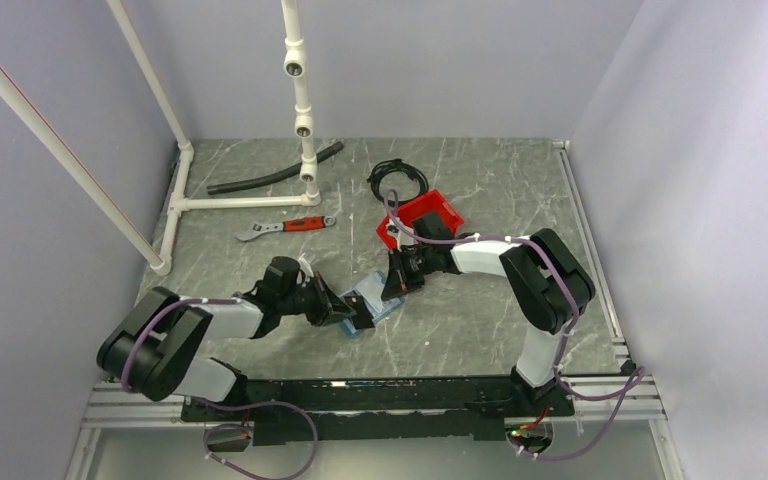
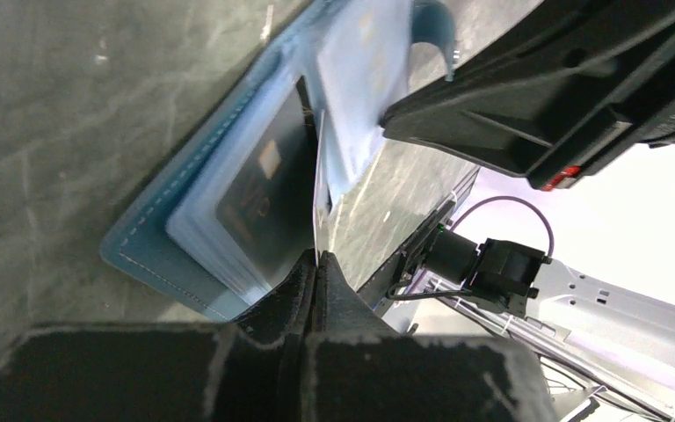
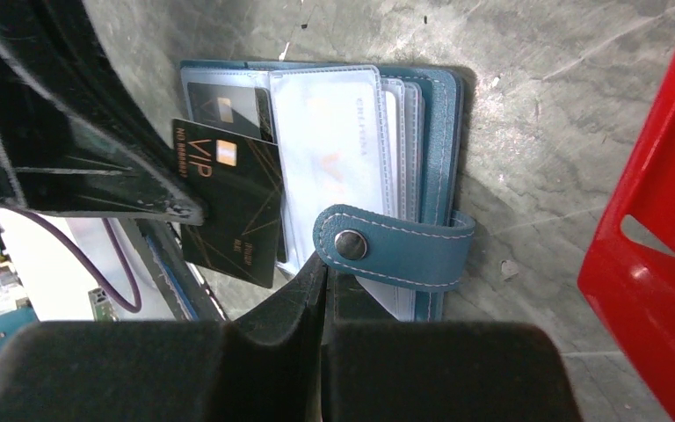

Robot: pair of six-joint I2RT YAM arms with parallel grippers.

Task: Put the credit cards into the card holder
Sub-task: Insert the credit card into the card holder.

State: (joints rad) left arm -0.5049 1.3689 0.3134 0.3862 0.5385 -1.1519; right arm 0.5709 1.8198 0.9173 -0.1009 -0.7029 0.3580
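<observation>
my left gripper (image 2: pixel 318 264) is clamping shut on a black vip card (image 3: pixel 233 207), gripping it by one edge. the card is hanging tilted over the open card holder (image 3: pixel 439 149), just beside the stack of clear sleeves (image 3: pixel 330 145) and partly overlapping the holder's left page.

the card holder is a teal-blue wallet with pale stitching. it is lying open on the grey marbled table (image 3: pixel 536 61), in the middle of the workspace between my two grippers. a second dark card (image 3: pixel 227 107) with a gold chip is sitting inside one of its pockets. its snap strap (image 3: pixel 404 251) is folding round from the cover and lying across the lower sleeves.

my right gripper (image 3: pixel 325 274) is closing fully, fingertips pressed together right at the lower edge of the sleeves, under the strap. i cannot tell whether a sleeve is pinched between them.

a red plastic bin (image 3: pixel 659 229) is standing near the holder, not touching it. further back, a red-handled wrench (image 1: pixel 282 227), a black hose (image 1: pixel 272 174) and a coiled black cable (image 1: pixel 397 180) are lying near a white pipe frame (image 1: pixel 300 100).
</observation>
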